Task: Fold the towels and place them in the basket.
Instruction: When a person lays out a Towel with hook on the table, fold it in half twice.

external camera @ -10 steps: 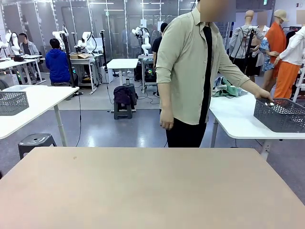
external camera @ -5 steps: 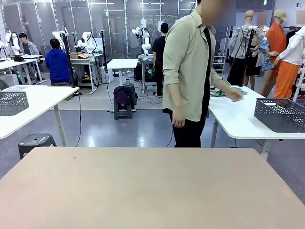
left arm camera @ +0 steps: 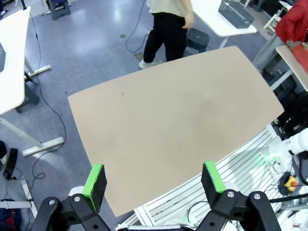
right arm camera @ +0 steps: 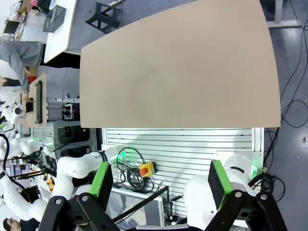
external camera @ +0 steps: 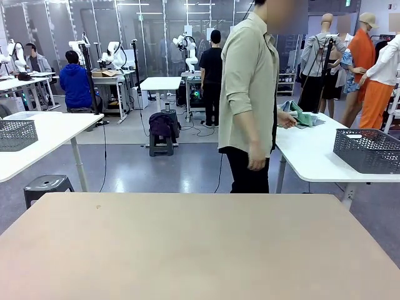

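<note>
1. Find mint-green terry towels [external camera: 304, 117] on white side worktop [external camera: 306, 153] at person's hand [external camera: 286, 120], near dark grey mesh basket [external camera: 367, 152].
2. Expect light, limp cloth; pinch corners.
3. Note left end effector [left arm camera: 154, 182] and right end effector [right arm camera: 160, 183] spread, empty.

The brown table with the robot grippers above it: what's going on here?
Not much on the robot's side yet. The person stands at the far side, turned to a white side table, with a hand at a mint green towel lying there. The dark grey basket sits on that same table. The left gripper and the right gripper both hang open high above the brown table, holding nothing.
</note>
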